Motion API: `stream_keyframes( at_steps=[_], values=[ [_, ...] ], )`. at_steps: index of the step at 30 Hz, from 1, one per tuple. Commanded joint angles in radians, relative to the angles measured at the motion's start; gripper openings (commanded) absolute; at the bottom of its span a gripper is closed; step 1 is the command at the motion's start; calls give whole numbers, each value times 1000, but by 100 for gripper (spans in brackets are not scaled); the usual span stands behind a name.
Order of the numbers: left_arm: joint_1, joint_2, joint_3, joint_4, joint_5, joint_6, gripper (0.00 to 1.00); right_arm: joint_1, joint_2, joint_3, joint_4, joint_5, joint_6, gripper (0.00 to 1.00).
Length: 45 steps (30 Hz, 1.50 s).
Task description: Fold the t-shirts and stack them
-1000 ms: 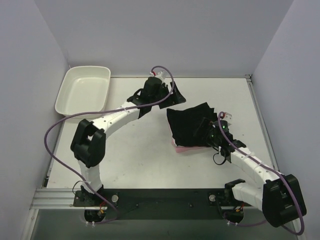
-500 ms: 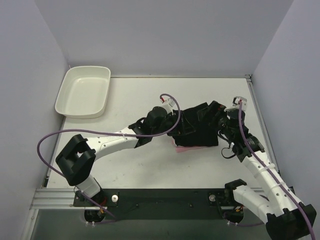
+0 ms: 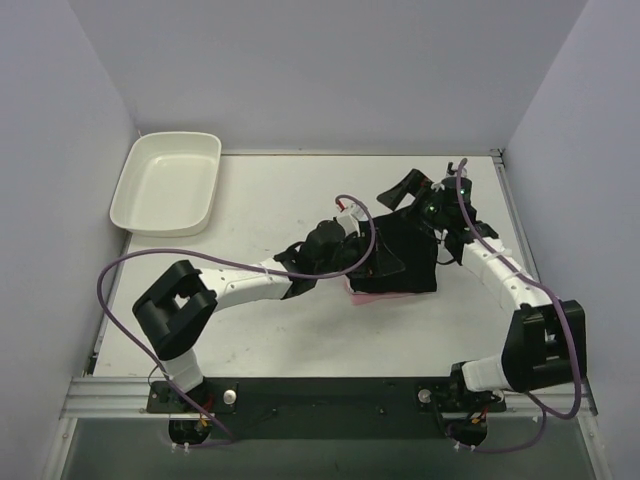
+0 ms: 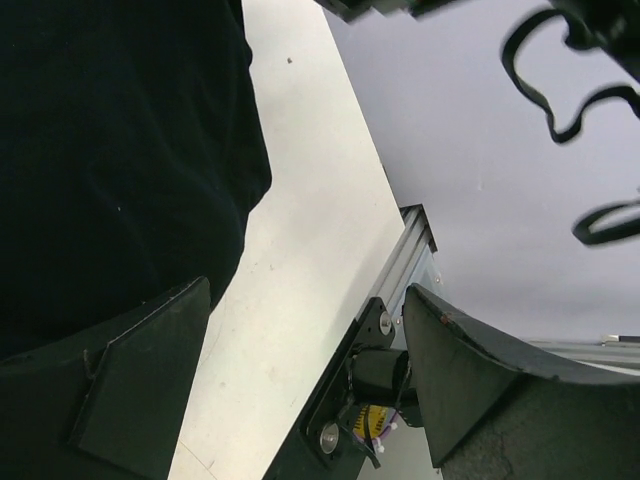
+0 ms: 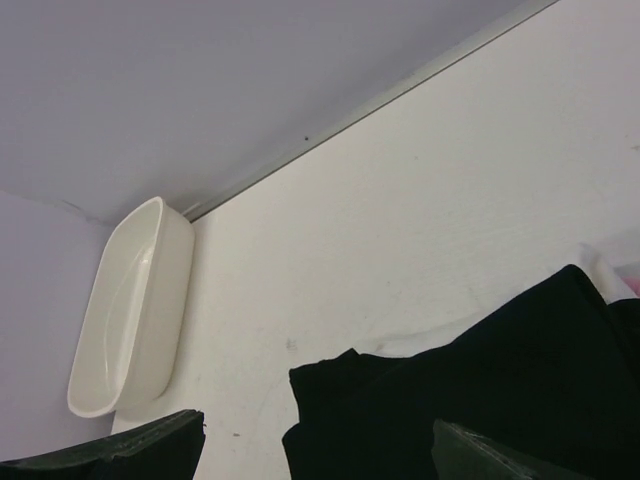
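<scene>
1. Left end effector (image 4: 308,290): released, jaws spread wide, nothing between them. In its wrist view one finger sits right at the edge of the black t-shirt (image 3: 408,258). The other finger is beyond the desk's edge.

2. Right end effector (image 5: 318,420): released, jaws fully spread, empty. I read it as hanging over the far edge of the black t-shirt, facing across the desk toward the white tray (image 3: 170,136).

3. Location of the work: the black t-shirt lies right of centre on the desk as a compact, roughly rectangular bundle. It lies on top of the pink t-shirt (image 3: 385,297), of which only a strip shows along the near edge. In the right wrist view a thin pale edge shows beside the black cloth. I cannot confirm whether that is the daisy-print shirt.

4. Status, by my judgement:
   - Done: the black shirt is folded down to stack size and placed on the pink one.
   - Open: the far edge of the black bundle looks rumpled, with a flap raised near the right arm.
   - Remaining: flatten or tuck that flap, square the pile, and verify the third shirt is in it.

5. The tray is well apart from the pile, at the far left corner.
</scene>
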Motion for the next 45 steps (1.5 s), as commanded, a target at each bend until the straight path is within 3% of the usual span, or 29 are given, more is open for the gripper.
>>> stream_keyframes(
  at_steps=[1, 8, 15, 21, 27, 32, 40, 45],
  values=[
    [-1, 18, 19, 86, 43, -5, 87, -29, 87, 25, 160, -116, 55, 100],
    [1, 27, -39, 120, 60, 4, 87, -89, 260, -65, 325, -150, 97, 100],
    [2, 61, -109, 168, 48, 36, 87, -169, 540, -141, 664, -251, 241, 100],
    [13, 131, -237, 344, 69, 12, 86, -176, 586, -128, 648, -265, 233, 100],
    [12, 205, -341, 482, 78, -37, 85, -178, 543, -131, 608, -264, 212, 100],
    [13, 165, -344, 478, 86, -34, 84, -170, 419, -147, 540, -234, 166, 100],
    [-22, -118, -263, 216, 69, 50, 84, -121, 68, -112, 303, -124, 19, 100],
    [-54, -260, -134, 1, 34, 104, 84, -60, -93, -110, 193, -89, -18, 100]
  ],
)
